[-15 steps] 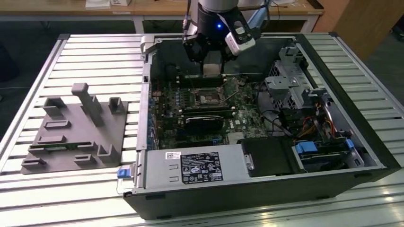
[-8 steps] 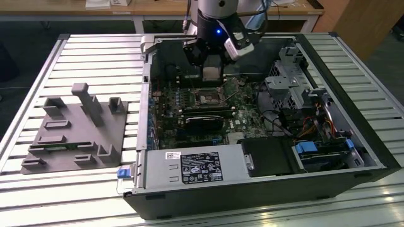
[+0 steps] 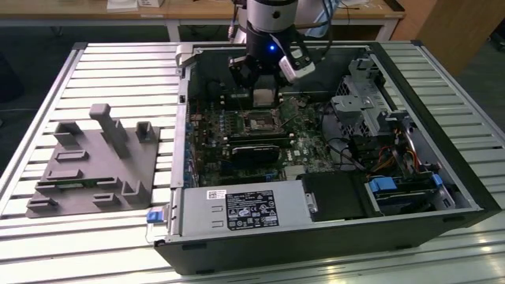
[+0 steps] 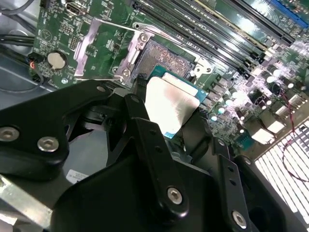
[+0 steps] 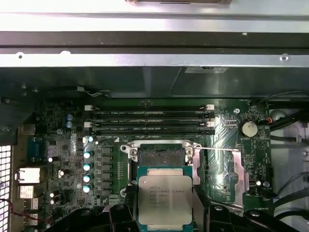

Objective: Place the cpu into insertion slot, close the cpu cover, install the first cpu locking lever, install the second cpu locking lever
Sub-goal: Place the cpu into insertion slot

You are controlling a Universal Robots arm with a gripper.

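Note:
My gripper (image 5: pixel 164 212) is shut on the cpu (image 5: pixel 164 199), a flat silvery square chip pinched between black fingers (image 5: pixel 121 212) on two opposite edges. In the second wrist view the cpu (image 4: pixel 170 107) hangs just above the board, beside the open insertion slot (image 4: pixel 163 54), apart from it. The slot (image 5: pixel 161 155) lies bare with its contact field showing. The cpu cover (image 5: pixel 218 170), a silver frame with a square window, is flipped open flat beside the slot. In the exterior view the gripper (image 3: pixel 264 99) hovers inside the computer case over the slot (image 3: pixel 261 121).
Long black memory sticks (image 5: pixel 149 121) run beside the slot. A coin battery (image 5: pixel 248 128) sits near the open cover. The case (image 3: pixel 183 148) holds a power supply (image 3: pixel 240 210) at the front and a drive cage (image 3: pixel 363 103) on the exterior view's right. A grey fixture block (image 3: pixel 87 160) lies outside.

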